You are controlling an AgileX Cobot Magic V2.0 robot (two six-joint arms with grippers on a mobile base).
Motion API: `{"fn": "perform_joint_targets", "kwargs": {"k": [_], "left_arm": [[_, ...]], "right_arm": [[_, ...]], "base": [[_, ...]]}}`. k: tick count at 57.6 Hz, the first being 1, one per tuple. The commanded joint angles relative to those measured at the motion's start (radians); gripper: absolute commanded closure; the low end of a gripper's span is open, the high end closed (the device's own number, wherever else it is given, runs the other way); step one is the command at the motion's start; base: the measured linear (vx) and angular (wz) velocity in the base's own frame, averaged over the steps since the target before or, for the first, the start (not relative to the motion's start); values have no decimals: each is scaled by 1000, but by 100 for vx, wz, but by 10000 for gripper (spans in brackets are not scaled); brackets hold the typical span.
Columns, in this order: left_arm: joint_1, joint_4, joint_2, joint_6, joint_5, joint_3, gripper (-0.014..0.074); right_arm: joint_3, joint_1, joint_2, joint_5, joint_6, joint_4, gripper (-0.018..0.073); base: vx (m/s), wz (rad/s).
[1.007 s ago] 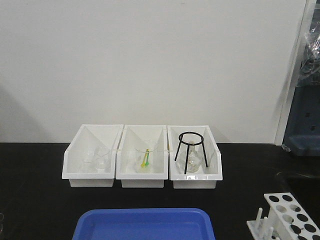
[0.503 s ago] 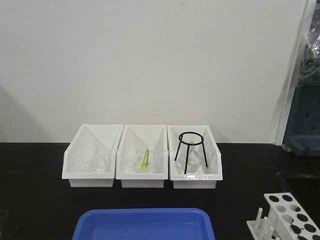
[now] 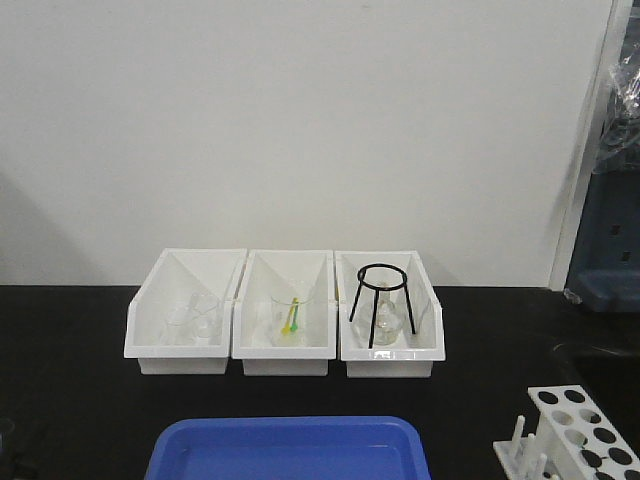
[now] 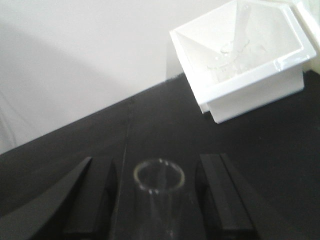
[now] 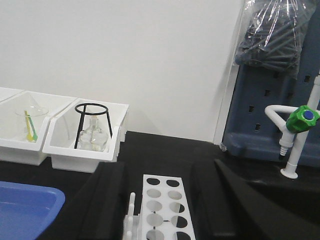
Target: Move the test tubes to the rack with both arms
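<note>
In the left wrist view a clear glass test tube (image 4: 160, 212) stands upright, its open rim facing the camera. My left gripper (image 4: 156, 167) is open around it, and a dark gap shows on each side between the glass and the black fingers (image 4: 97, 195). The white rack (image 5: 161, 200), with two rows of round holes and short pegs on its left side, stands ahead of my right gripper (image 5: 159, 172). That gripper is open and its fingers are short of the rack. In the front view the rack (image 3: 575, 435) sits at the lower right. The tip of my left gripper just shows there at the lower left edge.
Three white bins (image 3: 285, 362) line the back of the black bench. They hold beakers, green and yellow sticks, and a black tripod (image 3: 382, 300) over a flask. A blue tray (image 3: 290, 450) lies at the front centre. A green-knobbed tap (image 5: 302, 117) stands at the right.
Bins, tray and rack have not moved in the front view. A faint glassy shape at its lower left edge has grown dimmer.
</note>
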Motion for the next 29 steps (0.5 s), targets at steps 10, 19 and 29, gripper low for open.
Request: {"fn": "perform_joint_targets", "kwargs": {"k": [10,19,29], "left_arm": [[3,-10,-29,-13,-153,-22,124],[3,-10,-29,-13,-146,-22,179],[3,-10,-29,-13,-144,-22,262]], "right_arm": [[-33,-6,17,-88,-1,-3,188],[-33,-6,17,-88,-1,-3,188],[-33,-6,17,-88,-1,-3,188]], "base": [[0,0],[0,0],[0,0]]}}
